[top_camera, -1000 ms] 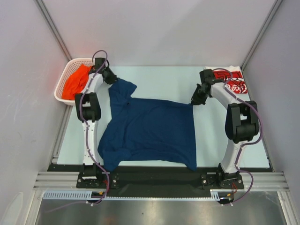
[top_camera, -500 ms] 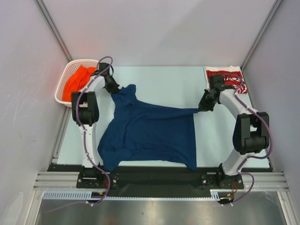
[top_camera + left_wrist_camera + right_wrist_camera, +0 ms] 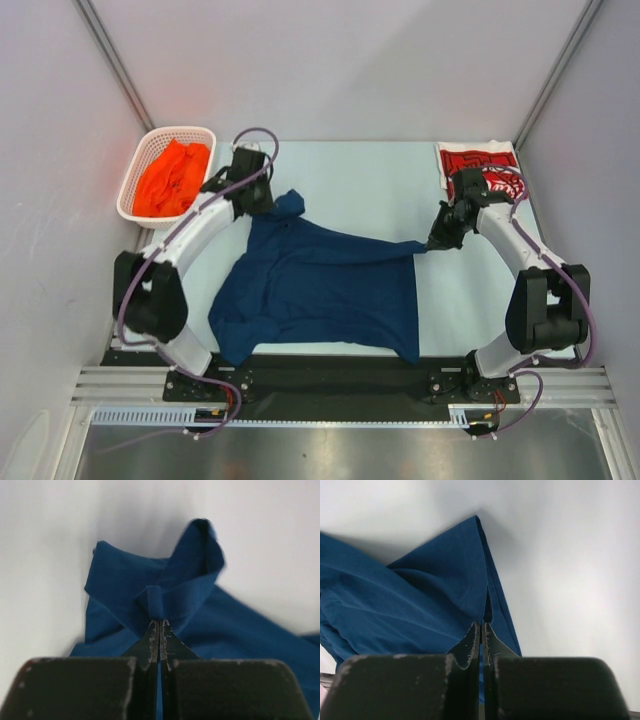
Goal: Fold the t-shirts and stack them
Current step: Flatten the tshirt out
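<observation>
You had left claw [image 3: 159, 624] and right claw [image 3: 481, 626] pinched shut on far corners of the navy t-shirt [image 3: 320, 285], likely to spread it flat.

Three tees — one spread out, one folded, one bunched.

The navy t-shirt [image 3: 320, 285] lies mostly flat across the middle of the table [image 3: 370, 180], its near hem along the near edge. Its far-left part is gathered up into a folded peak, and its far-right corner is drawn out to a taut point, with creases running between the two. The red t-shirt [image 3: 478, 158], marked with white print, lies folded flat at the far right corner. The orange t-shirt [image 3: 172, 178] sits crumpled inside the white basket [image 3: 180, 130] at the far left — well apart from both.
</observation>
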